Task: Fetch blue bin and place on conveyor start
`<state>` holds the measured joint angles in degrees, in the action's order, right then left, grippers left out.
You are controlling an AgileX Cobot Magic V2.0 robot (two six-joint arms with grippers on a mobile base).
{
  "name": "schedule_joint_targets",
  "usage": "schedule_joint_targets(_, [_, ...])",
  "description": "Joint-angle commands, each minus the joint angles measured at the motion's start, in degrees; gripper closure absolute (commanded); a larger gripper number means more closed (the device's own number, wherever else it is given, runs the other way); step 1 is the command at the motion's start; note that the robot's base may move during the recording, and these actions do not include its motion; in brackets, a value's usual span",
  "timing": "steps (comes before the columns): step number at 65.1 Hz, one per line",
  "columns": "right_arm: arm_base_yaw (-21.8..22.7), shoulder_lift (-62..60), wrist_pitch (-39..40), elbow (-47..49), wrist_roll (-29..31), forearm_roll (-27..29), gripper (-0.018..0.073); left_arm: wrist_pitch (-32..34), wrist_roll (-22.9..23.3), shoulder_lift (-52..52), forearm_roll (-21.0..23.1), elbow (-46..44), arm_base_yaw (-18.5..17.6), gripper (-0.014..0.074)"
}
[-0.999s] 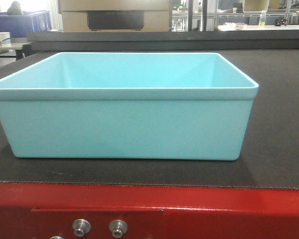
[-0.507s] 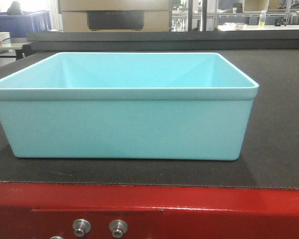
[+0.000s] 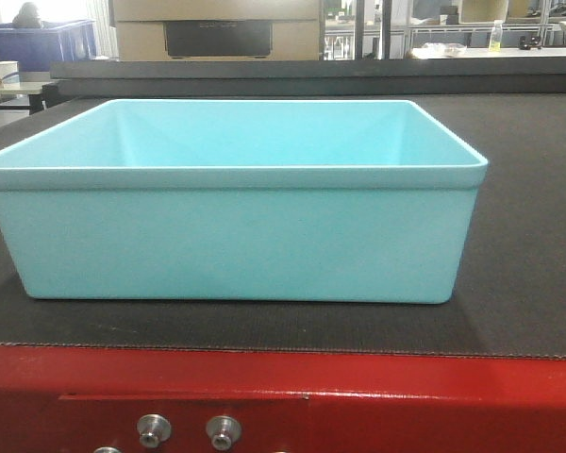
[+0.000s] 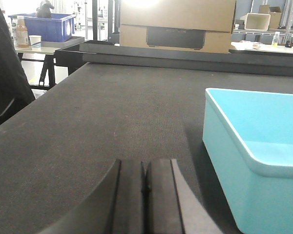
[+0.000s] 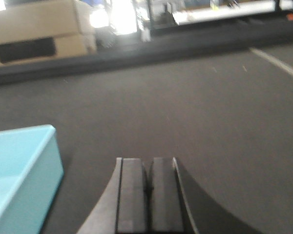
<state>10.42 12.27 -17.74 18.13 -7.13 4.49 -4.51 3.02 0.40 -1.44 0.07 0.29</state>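
The blue bin (image 3: 236,241), a pale aqua tub, stands upright and empty on the dark grey conveyor belt (image 3: 528,245), just behind the red frame (image 3: 358,396) with two silver bolts. My left gripper (image 4: 145,165) is shut and empty, low over the belt, to the left of the bin (image 4: 259,161) and apart from it. My right gripper (image 5: 147,163) is shut and empty, low over the belt, to the right of the bin (image 5: 19,170) and apart from it. Neither gripper shows in the front view.
A brown cardboard box (image 3: 217,28) stands behind the belt's far end. A deep blue ribbed bin (image 3: 42,42) sits on a table at the far left, with a bottle and a cup near it (image 4: 22,31). Shelving lies at the far right.
The front view is almost the same across the frames. The bin stays on the belt, with only a tiny shift of the picture.
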Motion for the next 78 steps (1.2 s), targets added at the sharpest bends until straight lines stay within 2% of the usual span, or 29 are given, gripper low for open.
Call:
schedule_joint_targets(1, [1.35, -3.31, 0.75, -5.17, 0.15, 1.29, 0.0721, 0.88, -0.1, -0.4, 0.4, -0.07, 0.04, 0.0707])
schedule_joint_targets(13, [1.35, -10.61, 0.75, -18.13, 0.15, 1.74, 0.0721, 0.88, -0.1, -0.4, 0.4, -0.07, 0.04, 0.0707])
schedule_joint_targets(14, [1.35, -10.98, 24.77, -18.13, 11.66, 1.71, 0.0721, 0.88, -0.1, -0.4, 0.4, -0.07, 0.04, 0.0707])
schedule_joint_targets(18, [1.35, -12.27, 13.79, -18.13, 11.66, 0.55, 0.0721, 0.88, -0.1, -0.4, 0.4, -0.07, 0.04, 0.0707])
schedule_joint_targets(20, [1.35, -12.27, 12.32, -18.13, 11.66, -0.85, 0.0721, 0.88, -0.1, -0.4, 0.4, -0.07, 0.04, 0.0707])
schedule_joint_targets(25, [1.35, -12.27, 13.53, -18.13, 11.66, -3.12, 0.0721, 0.99, -0.1, -0.4, 0.4, -0.07, 0.04, 0.0707])
schedule_joint_targets(45, [1.35, -12.27, 20.08, -18.13, 11.66, -2.23, 0.0721, 0.99, -0.1, -0.4, 0.4, -0.07, 0.04, 0.0707])
schedule_joint_targets(55, [1.35, -12.27, 17.74, -18.13, 11.66, 1.06, 0.0721, 0.99, -0.1, -0.4, 0.4, -0.07, 0.04, 0.0707])
schedule_joint_targets(78, [1.35, -12.27, 17.34, -18.13, 11.66, 0.67, 0.0721, 0.99, -0.1, -0.4, 0.4, -0.07, 0.04, 0.0707])
